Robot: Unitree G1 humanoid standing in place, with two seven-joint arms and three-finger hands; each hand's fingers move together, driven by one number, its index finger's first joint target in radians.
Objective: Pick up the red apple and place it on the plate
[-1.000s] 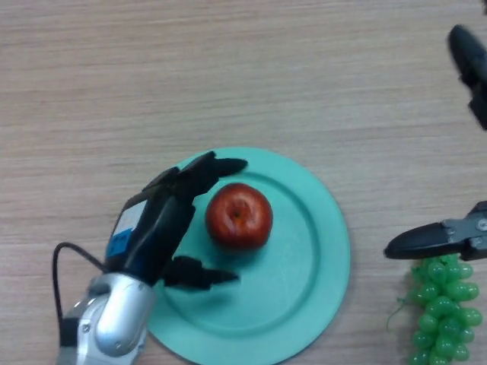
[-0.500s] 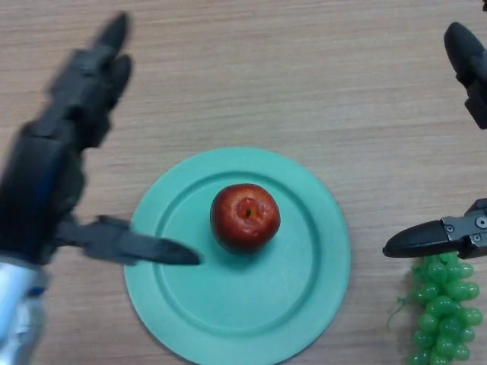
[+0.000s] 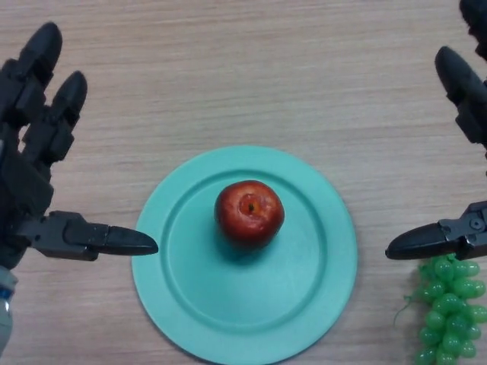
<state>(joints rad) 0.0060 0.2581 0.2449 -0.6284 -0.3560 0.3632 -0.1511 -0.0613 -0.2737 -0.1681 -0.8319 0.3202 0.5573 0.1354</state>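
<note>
The red apple [image 3: 249, 212] sits upright near the middle of the teal plate [image 3: 304, 296] on the wooden table. My left hand [image 3: 34, 167] is at the left edge, open, its fingers straight and its thumb pointing toward the plate's left rim; it holds nothing. My right hand [image 3: 464, 99] shows at the right edge, open and empty, its thumb lying just right of the plate.
A bunch of green grapes [image 3: 445, 304] lies at the bottom right, just under my right thumb and right of the plate. Bare wooden table [image 3: 228, 68] stretches above the plate.
My left hand let go of the apple and pulled back up and to the left, away from the plate. The apple stays on the plate. My right hand barely moved.
</note>
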